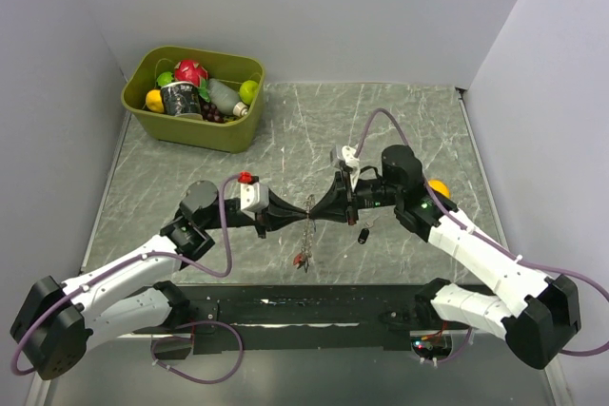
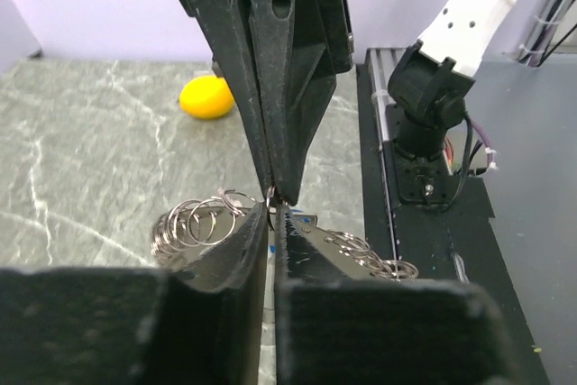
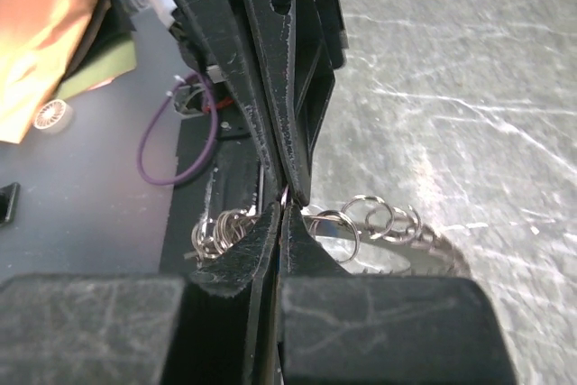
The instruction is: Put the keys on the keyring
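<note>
Seen from above, the keys [image 1: 303,260] dangling at the bottom of the keyring chain [image 1: 308,225] are too small to count, but red shows among them. Where the left gripper [image 1: 299,215] and right gripper [image 1: 321,208] meet tip to tip, their fingers cover the pinched spot, so which one holds the chain cannot be told. The right arm hides part of the yellow ball [image 1: 439,186].

On the grey marbled table [image 1: 304,130], an olive-green bin [image 1: 205,135] sits at the far left holding a red fruit [image 1: 190,71], a lime [image 1: 249,91], a lemon [image 1: 154,100], dark grapes [image 1: 211,113] and a dark can [image 1: 178,98], with a small orange ball [image 1: 438,187] well apart on the right.
</note>
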Controlling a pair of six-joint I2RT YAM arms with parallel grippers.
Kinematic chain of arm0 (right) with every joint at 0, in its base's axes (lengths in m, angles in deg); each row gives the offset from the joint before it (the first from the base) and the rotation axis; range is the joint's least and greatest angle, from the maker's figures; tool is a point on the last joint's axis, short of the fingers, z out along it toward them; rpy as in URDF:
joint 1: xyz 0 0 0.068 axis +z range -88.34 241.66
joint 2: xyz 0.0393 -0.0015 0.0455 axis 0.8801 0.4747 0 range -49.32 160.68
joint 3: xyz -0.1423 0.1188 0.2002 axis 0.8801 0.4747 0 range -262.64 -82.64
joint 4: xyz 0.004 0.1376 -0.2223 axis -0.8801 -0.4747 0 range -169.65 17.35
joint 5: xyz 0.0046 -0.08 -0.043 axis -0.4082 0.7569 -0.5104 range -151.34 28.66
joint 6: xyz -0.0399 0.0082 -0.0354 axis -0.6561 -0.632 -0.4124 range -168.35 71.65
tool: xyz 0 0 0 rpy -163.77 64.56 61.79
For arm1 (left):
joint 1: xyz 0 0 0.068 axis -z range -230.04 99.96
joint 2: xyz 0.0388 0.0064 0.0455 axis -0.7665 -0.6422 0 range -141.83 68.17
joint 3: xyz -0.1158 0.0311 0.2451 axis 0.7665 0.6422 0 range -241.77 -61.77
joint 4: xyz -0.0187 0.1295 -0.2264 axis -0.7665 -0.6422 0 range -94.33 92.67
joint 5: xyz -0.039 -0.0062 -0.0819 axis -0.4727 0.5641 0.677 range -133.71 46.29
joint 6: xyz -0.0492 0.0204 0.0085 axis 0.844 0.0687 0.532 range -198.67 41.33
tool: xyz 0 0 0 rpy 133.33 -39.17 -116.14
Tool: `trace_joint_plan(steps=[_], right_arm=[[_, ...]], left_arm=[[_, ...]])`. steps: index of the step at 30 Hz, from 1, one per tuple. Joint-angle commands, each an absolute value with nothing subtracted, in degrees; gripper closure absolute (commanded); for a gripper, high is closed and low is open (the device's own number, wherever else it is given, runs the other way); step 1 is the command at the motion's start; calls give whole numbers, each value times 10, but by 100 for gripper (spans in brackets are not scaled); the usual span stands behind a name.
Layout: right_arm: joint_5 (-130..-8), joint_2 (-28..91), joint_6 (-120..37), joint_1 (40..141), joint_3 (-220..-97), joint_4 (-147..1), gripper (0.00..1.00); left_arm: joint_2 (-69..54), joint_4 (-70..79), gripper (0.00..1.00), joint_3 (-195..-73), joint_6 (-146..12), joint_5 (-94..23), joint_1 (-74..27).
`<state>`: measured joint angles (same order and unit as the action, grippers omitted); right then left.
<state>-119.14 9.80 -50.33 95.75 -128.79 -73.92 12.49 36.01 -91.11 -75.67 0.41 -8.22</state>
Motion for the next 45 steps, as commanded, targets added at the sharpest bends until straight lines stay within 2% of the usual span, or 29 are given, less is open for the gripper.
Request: trace_joint_plan(steps=[1, 4, 7, 8, 11, 14, 18, 25, 34, 45], right_arm=[[-1147, 116, -542, 957, -1346, -790, 100], [-1137, 128, -564, 958, -1369, -834, 100], [-1129, 133, -585, 958, -1376, -856, 100], [-1127, 134, -588, 960, -1378, -862, 100], [-1125, 148, -606, 967, -1404, -898, 100], [-1101, 162, -620, 982, -1423, -917, 100], [-1083, 189, -650, 1000, -1457, -959, 100], [-1038, 221, -682, 1032, -1500, -1018, 100], [-1016, 205, -697, 1048, -1491, -1017, 100], [-1037, 192, -697, 1052, -1483, -1012, 100]], left_arm=[[134, 260, 84, -972, -819, -18, -79], [140, 208, 78, -989, -828, -35, -79], [153, 174, 64, -997, -835, -45, -79], [159, 165, 57, -1000, -835, -56, -79], [163, 115, 46, -1022, -846, -69, -79], [161, 74, 42, -1045, -859, -74, -79], [142, 11, 44, -1081, -882, -56, -80], [98, -73, 56, -1124, -919, -27, -79], [92, -121, 57, -1141, -954, -23, -79], [75, -101, 60, -1136, -944, -24, -74]])
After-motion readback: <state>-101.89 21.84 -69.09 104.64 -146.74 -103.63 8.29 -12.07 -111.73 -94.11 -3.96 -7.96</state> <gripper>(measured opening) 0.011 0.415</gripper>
